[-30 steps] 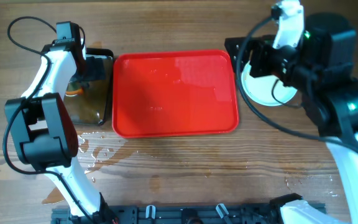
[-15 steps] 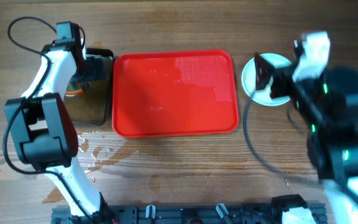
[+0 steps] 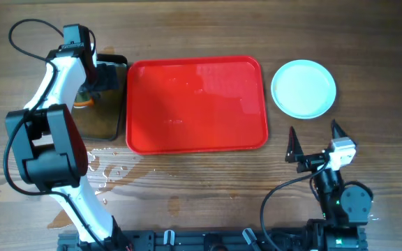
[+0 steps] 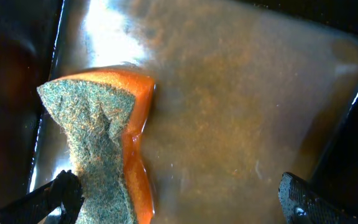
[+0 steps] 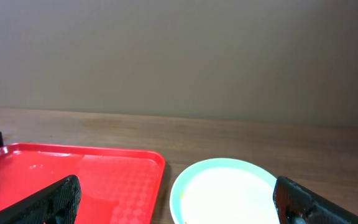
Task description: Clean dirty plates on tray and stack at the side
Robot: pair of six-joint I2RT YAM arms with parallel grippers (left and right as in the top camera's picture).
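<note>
Beyond the spread right hand [image 3: 313, 136], a plate [image 3: 303, 88] lies beside the tray [image 3: 196, 104].

- Left arm [image 3: 51, 97]: rises from its base at the near left edge, with white and black links bent at the elbow, and reaches to the far left.
- Left gripper [image 4: 182, 202]: points straight down. Its 2 black fingertips [image 4: 61, 194] sit at the lower corners of the wrist view, spread wide and clasping nothing.
- Right arm [image 3: 340, 199]: folded compactly over its base at the near right edge.
- Right gripper [image 3: 315, 141]: faces level toward the far side. Its 2 fingers [image 3: 292, 145] stand wide apart and are empty.
</note>
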